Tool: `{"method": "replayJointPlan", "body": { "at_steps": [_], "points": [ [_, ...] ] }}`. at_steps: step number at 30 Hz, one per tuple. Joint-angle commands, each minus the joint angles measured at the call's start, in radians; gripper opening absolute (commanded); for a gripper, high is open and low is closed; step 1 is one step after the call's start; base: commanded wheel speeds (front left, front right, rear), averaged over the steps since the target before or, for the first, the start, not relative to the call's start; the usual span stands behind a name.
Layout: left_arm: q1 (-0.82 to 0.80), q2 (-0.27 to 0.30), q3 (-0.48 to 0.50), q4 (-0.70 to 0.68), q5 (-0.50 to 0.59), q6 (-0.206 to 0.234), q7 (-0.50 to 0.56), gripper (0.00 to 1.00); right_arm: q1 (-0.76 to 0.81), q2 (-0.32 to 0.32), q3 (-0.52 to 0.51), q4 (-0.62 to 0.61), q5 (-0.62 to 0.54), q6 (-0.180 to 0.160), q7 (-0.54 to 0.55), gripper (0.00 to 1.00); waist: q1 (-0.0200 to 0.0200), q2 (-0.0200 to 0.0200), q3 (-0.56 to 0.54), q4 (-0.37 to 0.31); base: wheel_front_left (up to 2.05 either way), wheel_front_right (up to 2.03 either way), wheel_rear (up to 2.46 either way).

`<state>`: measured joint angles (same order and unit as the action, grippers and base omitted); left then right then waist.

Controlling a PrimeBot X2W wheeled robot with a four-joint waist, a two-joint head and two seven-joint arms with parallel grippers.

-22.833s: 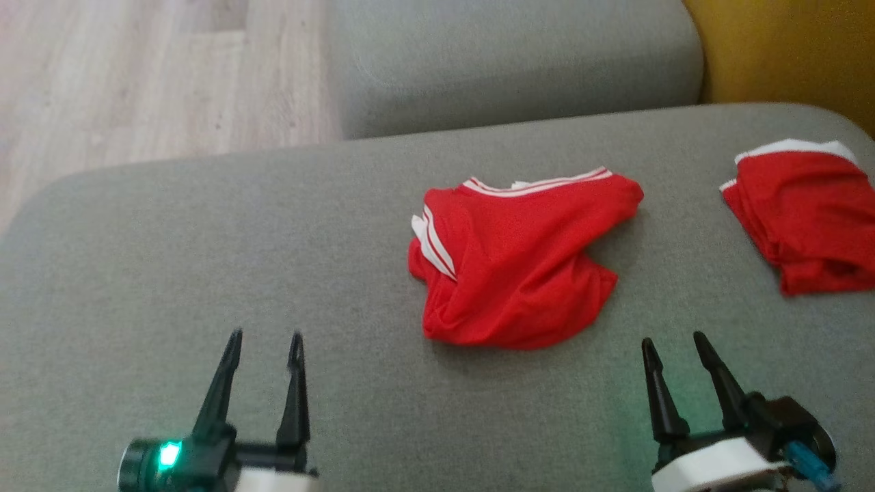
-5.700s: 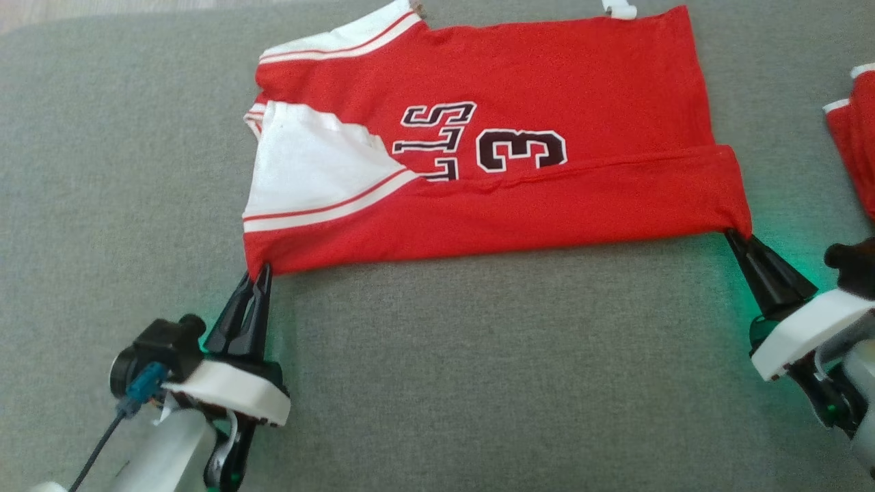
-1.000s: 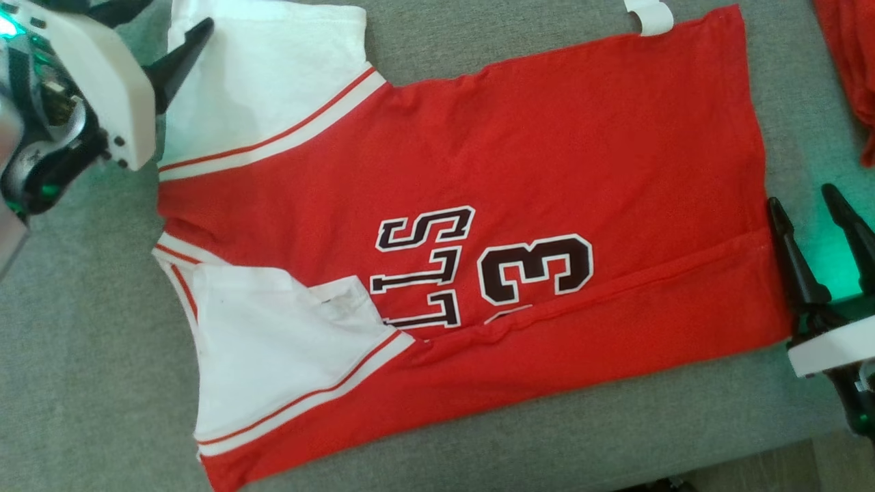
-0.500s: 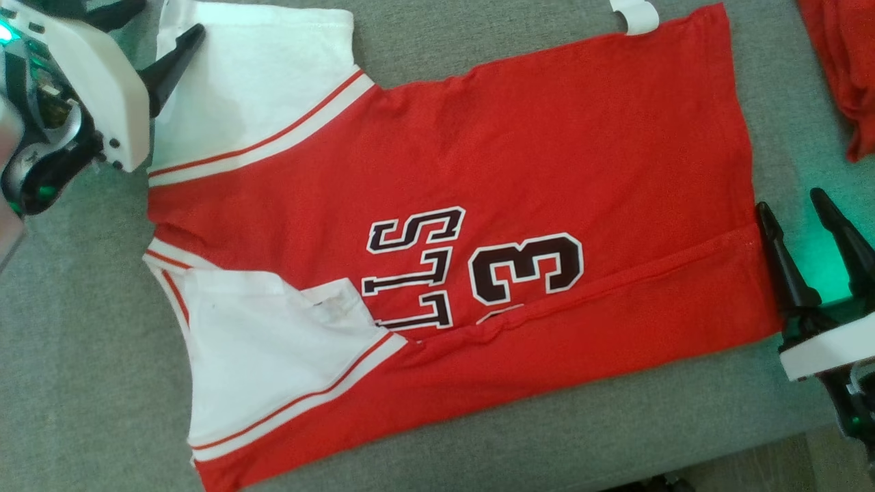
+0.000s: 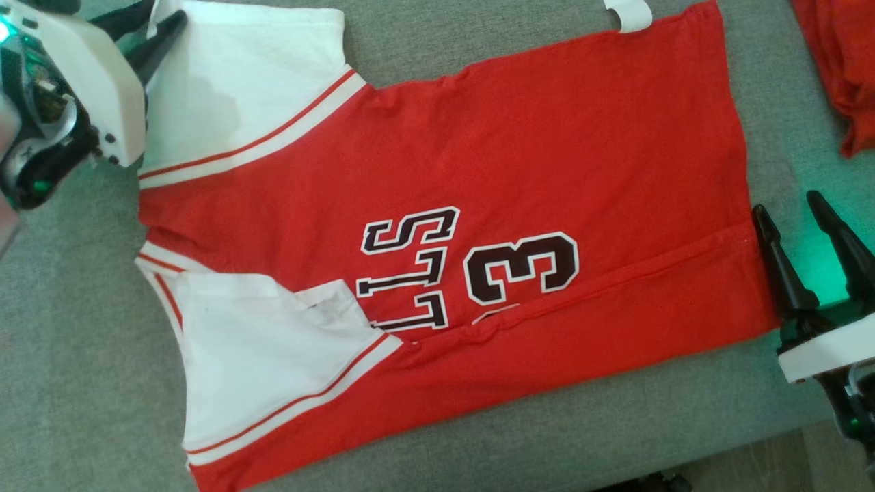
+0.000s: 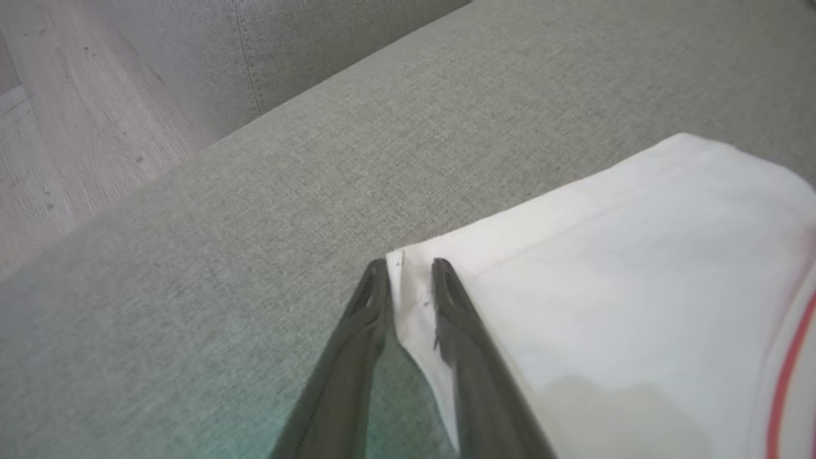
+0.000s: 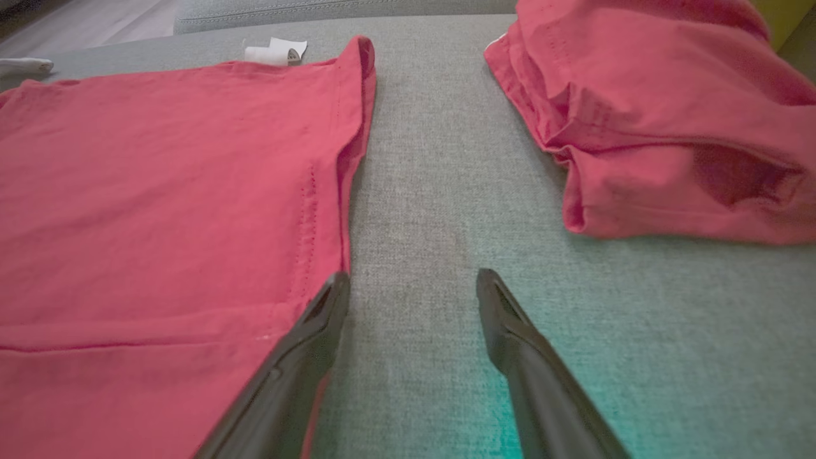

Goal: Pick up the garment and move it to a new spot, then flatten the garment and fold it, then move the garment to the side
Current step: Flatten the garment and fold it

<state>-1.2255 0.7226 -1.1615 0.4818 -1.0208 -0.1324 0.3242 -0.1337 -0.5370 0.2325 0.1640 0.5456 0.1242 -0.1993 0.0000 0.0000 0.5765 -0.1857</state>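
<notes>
Jersey is laid flat on the grey sofa cushion, number side up, with the near long edge already turned in; a second red garment is parked well apart at the far right. Step in hand is judged to be the far-side fold, started at the white sleeve. Left gripper is set astride the sleeve's outer corner, fingers drawn close with cloth between them and a slit visible; whether the cloth is actually nipped can't be told. Right gripper is spread wide at the hem, one finger at the hem edge, the other on bare cushion, nothing held. To do this well: both sleeve layers should be caught before any lift, the corner kept low and carried toward the lettering, and the hem end probably taken up by the right side so the fold line is kept straight. Versus a second ago: left fingers were spread wide over that corner, now closed in; right side unchanged; jersey lay unchanged, the slight frame shift being put down to the camera.
</notes>
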Motion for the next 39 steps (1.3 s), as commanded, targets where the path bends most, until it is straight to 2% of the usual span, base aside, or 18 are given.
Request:
{"method": "replayJointPlan", "body": {
  "at_steps": [1,3,5,13,18,24,29,35,38,39],
  "points": [
    [-0.04,0.037,0.028,-0.001,-0.002,0.002,-0.005,0.32,0.011,-0.039,0.009,-0.017,0.006,0.007,-0.009,1.0,0.0,0.0,0.001,0.0,0.0,0.0,0.0],
    [-0.046,0.035,0.017,0.003,-0.005,0.002,-0.013,0.24,0.008,-0.042,0.006,-0.019,0.005,0.007,-0.008,1.0,0.0,0.0,0.001,0.0,0.0,0.0,0.0],
    [-0.051,0.033,0.006,0.003,-0.008,0.002,-0.025,0.0,0.001,-0.044,0.0,-0.025,0.005,0.007,-0.011,1.0,0.0,0.0,0.001,0.001,0.0,0.0,0.0],
    [-0.093,0.029,-0.031,-0.006,-0.029,0.002,-0.059,0.0,-0.13,-0.077,0.012,-0.041,0.001,0.007,0.05,1.0,0.0,0.0,-0.009,0.012,0.0,0.0,0.0],
    [-0.125,0.026,-0.057,-0.017,-0.022,0.002,-0.077,0.0,-0.318,-0.091,0.108,-0.005,0.043,0.007,0.202,1.0,0.0,0.0,-0.015,0.028,0.0,0.0,0.0],
    [-0.156,0.023,-0.081,-0.043,-0.021,0.002,-0.085,0.0,-0.537,-0.085,0.216,0.13,0.11,0.007,0.418,1.0,0.0,0.0,-0.015,0.06,0.0,0.0,0.0],
    [-0.167,0.033,-0.095,-0.065,-0.023,0.002,-0.083,0.0,-0.644,-0.074,0.277,0.217,0.169,0.007,0.551,1.0,0.0,0.0,-0.019,0.076,0.0,0.0,0.0],
    [-0.169,0.045,-0.104,-0.071,-0.03,0.002,-0.086,0.0,-0.691,-0.086,0.318,0.241,0.213,0.007,0.577,1.0,0.0,0.0,-0.028,0.085,0.0,0.0,0.0],
    [-0.167,0.048,-0.107,-0.071,-0.032,0.002,-0.089,0.0,-0.699,-0.096,0.333,0.253,0.227,0.007,0.583,0.93,0.0,0.0,-0.031,0.086,0.0,0.0,0.0],
    [-0.167,0.049,-0.108,-0.07,-0.032,0.002,-0.089,0.0,-0.702,-0.098,0.336,0.256,0.23,0.007,0.582,0.86,0.0,0.0,-0.03,0.087,0.0,0.0,0.0]
  ]
}}
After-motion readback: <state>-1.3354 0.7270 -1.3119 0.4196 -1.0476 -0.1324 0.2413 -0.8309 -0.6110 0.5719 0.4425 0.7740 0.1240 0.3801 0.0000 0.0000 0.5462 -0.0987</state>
